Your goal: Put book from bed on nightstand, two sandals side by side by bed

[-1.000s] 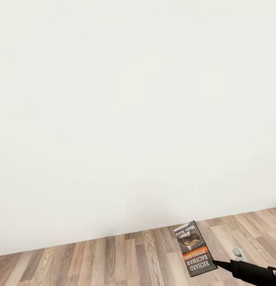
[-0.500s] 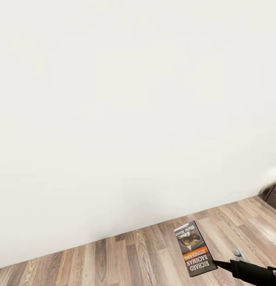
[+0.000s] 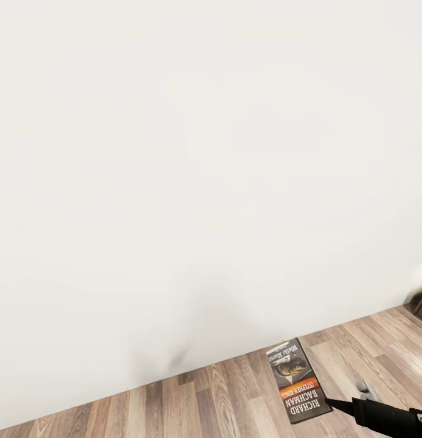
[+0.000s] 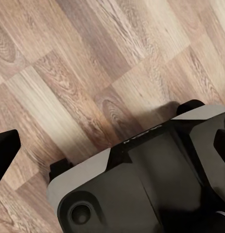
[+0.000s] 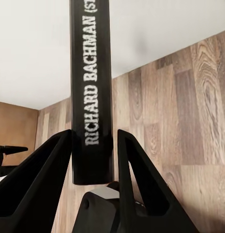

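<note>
Right tool [image 5: 93, 160] pinching the book [image 3: 298, 380] by its spine – held up over wood floor [image 3: 223, 395], near white wall [image 3: 205, 182]. Left tool's state – can't tell.

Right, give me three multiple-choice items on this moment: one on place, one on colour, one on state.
1. Where is the book?
A. In the right tool, held over the floor
B. Lying on a bed
C. On a nightstand

2. What colour is the band on its cover?
A. Green
B. Orange
C. Pink

3. How does the right tool stand?
A. Wide open, holding nothing
B. Shut on the book's spine
C. Pressed flat on the wall

Key: 1 A, the head view shows the book at the arm's tip above the floor; 2 B, an orange strip sits by the white lettering; 3 B, the right wrist view shows both fingers against the spine.
</note>
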Controlling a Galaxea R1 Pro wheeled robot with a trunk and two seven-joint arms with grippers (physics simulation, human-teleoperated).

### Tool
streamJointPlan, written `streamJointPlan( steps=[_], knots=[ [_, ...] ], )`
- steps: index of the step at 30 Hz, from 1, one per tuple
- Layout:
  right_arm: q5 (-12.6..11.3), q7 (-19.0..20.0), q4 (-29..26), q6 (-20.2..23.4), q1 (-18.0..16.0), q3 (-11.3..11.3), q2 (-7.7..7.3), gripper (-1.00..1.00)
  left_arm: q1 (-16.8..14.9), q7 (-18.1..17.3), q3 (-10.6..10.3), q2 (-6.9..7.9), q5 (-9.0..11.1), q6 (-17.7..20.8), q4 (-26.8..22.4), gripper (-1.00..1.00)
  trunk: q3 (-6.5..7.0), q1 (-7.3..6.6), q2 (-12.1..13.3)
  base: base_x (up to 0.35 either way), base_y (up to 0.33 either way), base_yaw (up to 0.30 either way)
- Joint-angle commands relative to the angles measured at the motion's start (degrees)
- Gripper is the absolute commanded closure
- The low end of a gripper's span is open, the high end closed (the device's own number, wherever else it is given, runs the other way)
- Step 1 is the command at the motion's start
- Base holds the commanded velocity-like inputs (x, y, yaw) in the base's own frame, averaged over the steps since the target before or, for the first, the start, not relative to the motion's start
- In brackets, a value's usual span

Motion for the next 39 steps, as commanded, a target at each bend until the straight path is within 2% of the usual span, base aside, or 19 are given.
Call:
streamJointPlan(
  steps=[1, 10, 29, 39],
  knots=[
    [-0.6, 0.1, 0.0, 0.6, -0.1, 0.3, -0.04, 1.00, 0.0, -0.2, 0.4, 0.01, -0.6, -0.2, 0.0, -1.00, -0.10, 0.05, -0.1, 0.299, 0.098, 0.000],
    [-0.6, 0.1, 0.0, 0.6, -0.1, 0.3, -0.04, 1.00, 0.0, -0.2, 0.4, 0.01, -0.6, -0.2, 0.0, -1.00, -0.10, 0.05, -0.1, 0.174, 0.029, 0.000],
    [-0.6, 0.1, 0.0, 0.6, -0.1, 0.3, -0.04, 1.00, 0.0, -0.2, 0.4, 0.01, -0.6, -0.2, 0.0, -1.00, -0.10, 0.05, -0.1, 0.305, 0.000, 0.000],
    [-0.6, 0.1, 0.0, 0.6, -0.1, 0.3, -0.04, 1.00, 0.0, -0.2, 0.4, 0.01, -0.6, -0.2, 0.0, -1.00, -0.15, 0.05, -0.1, 0.054, 0.000, -0.028]
  ],
)
